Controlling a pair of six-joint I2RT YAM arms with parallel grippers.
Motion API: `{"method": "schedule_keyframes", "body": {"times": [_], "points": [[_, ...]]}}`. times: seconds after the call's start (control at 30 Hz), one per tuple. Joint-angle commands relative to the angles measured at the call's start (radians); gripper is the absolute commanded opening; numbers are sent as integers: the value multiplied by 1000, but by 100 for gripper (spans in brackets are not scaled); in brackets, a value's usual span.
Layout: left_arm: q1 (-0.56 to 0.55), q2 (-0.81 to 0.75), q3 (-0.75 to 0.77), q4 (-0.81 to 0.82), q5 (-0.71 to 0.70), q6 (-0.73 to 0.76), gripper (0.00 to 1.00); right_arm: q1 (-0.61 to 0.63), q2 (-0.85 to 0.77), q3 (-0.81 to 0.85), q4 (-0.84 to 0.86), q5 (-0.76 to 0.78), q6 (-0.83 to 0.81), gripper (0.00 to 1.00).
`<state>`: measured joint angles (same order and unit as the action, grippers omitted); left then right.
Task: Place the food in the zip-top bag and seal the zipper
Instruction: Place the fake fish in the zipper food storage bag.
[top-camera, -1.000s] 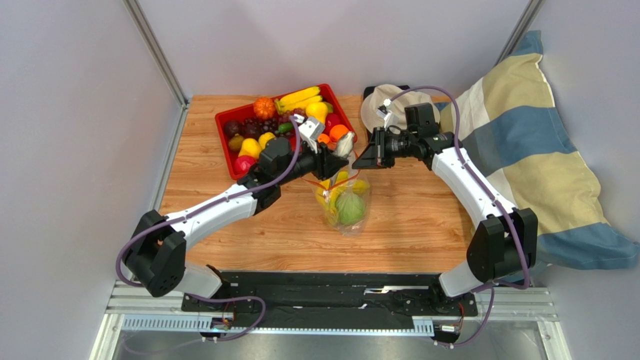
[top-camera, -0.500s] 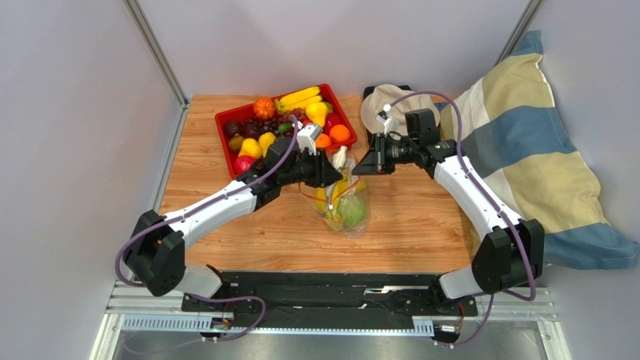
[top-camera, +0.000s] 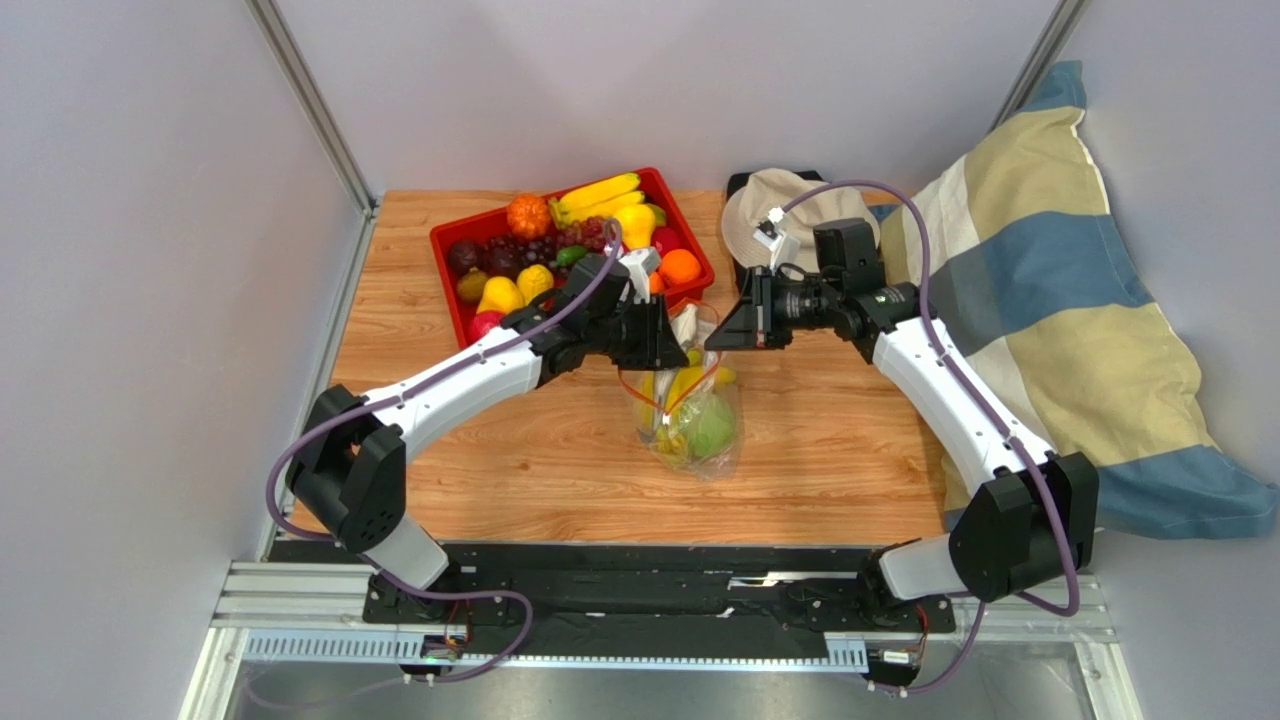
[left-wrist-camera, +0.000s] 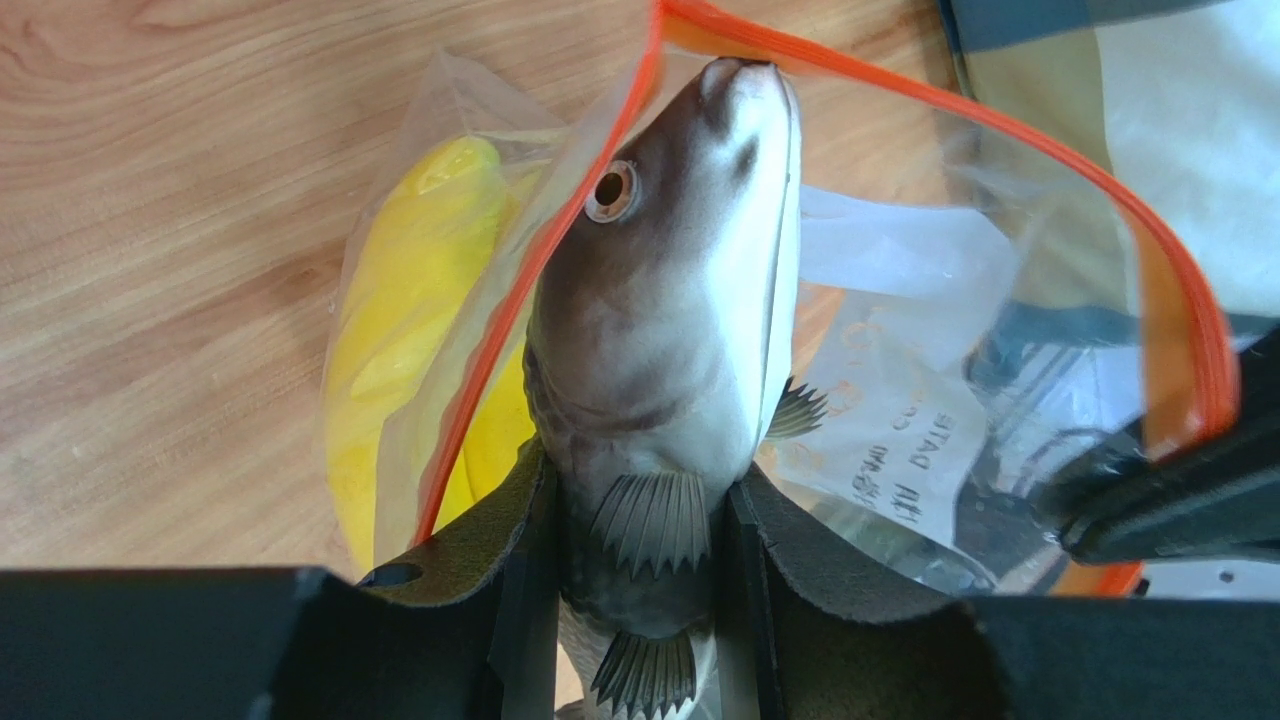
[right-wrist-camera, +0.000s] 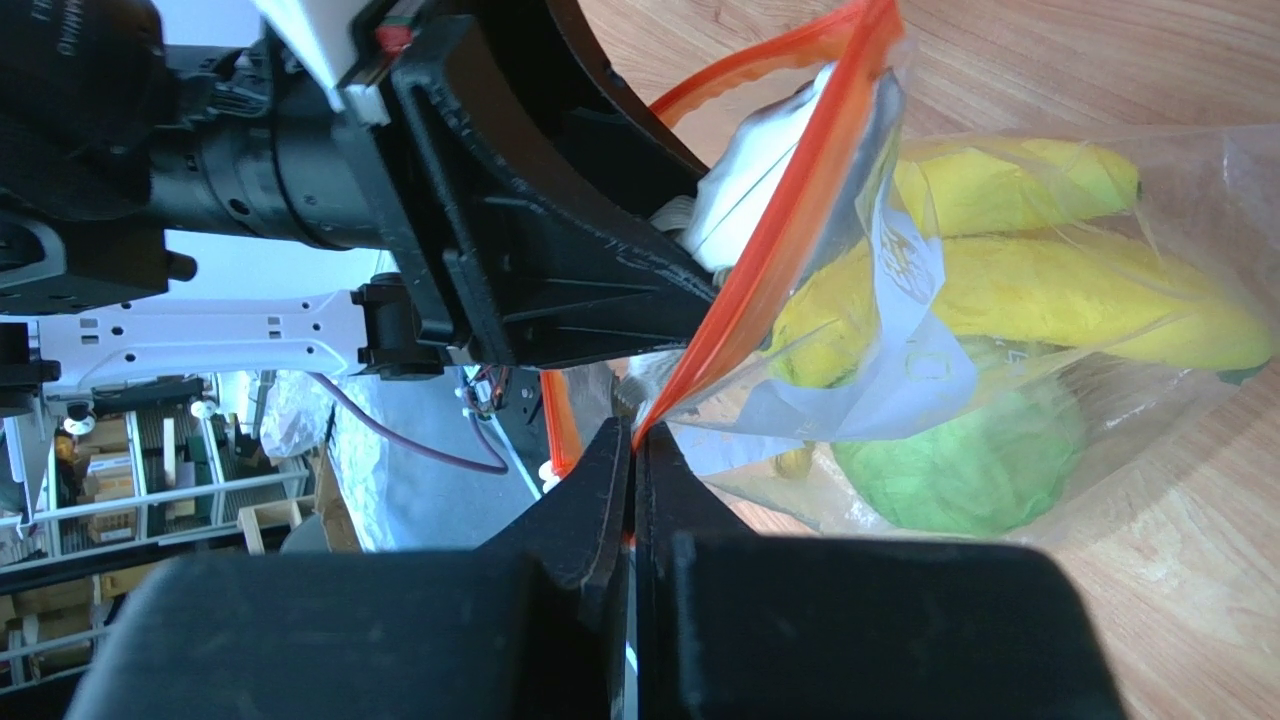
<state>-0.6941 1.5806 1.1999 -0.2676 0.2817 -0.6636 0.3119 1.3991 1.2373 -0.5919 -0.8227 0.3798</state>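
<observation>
wooden table (top-camera: 451, 450), grey walls, red tray (top-camera: 451, 240) of toy produce at the far left, striped pillow (top-camera: 1052, 300) off the right edge.

- zip-top bag (top-camera: 699, 428) lies mid-table between the two arms, its mouth lifted toward the far side. bananas (right-wrist-camera: 1037, 285) and green ball (right-wrist-camera: 962, 465) are already inside.
- left end effector (left-wrist-camera: 639, 518) is clamped on the grey fish (left-wrist-camera: 676, 300) just behind its head, head pointing forward, snout at the orange rim. cannot tell whether the head is past the rim or only over it.
- right end effector (right-wrist-camera: 631, 450) is pressed together on the zipper (right-wrist-camera: 781, 195), pinching one lip of the mouth and holding it up.

risks, as i judge them:
- the snout sits against the orange strip; pushing forward could catch the lip and drag or fold the bag instead of entering.
- the right pinch is on a thin edge; a tug from the fish could pull it free and the mouth would collapse.
- letting go now could send the fish onto the table.
- the bag looks fairly full; a tail left sticking out would block the seal.
</observation>
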Motion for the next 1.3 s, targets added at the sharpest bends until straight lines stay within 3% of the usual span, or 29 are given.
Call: {"method": "schedule_keyframes", "body": {"times": [0.0, 0.13, 0.4, 0.6, 0.63, 0.8, 0.87, 0.9, 0.93, 1.03, 1.13, 1.27], "points": [[-33, -57, 66, -35, 59, 154, 19, 4, -37, -9, 30, 4, -18, 0], [-48, -67, 76, -79, 115, 289, 9, 4, -17, 4, 33, 3, -13, 0], [-47, 54, 154, -298, 168, 372, 7, 4, 1, 33, 49, -9, 4, 0], [22, 81, 208, -266, 84, 205, 27, 4, -21, 19, 44, -47, 5, 0], [36, 87, 222, -259, 71, 188, 34, 4, -26, 13, 44, -50, 8, 0], [87, 84, 296, -226, -42, 79, 48, 4, -52, -25, 37, -52, 22, 0], [85, 70, 300, -196, -53, 67, 68, 4, -63, -38, 35, -52, 34, 0], [87, 71, 309, -190, -29, 64, 71, 4, -66, -41, 44, -52, 39, 0], [87, 73, 319, -191, -16, 67, 84, 3, -71, -45, 49, -52, 48, 0], [85, 71, 340, -219, 54, 108, 95, 3, -69, -47, 60, -39, 68, 0], [91, 32, 334, -263, 114, 209, 98, -10, -60, -45, 69, -36, 82, 0], [165, -190, 179, -173, 162, 314, 99, -34, -52, -38, 67, -26, 77, 0]]}}
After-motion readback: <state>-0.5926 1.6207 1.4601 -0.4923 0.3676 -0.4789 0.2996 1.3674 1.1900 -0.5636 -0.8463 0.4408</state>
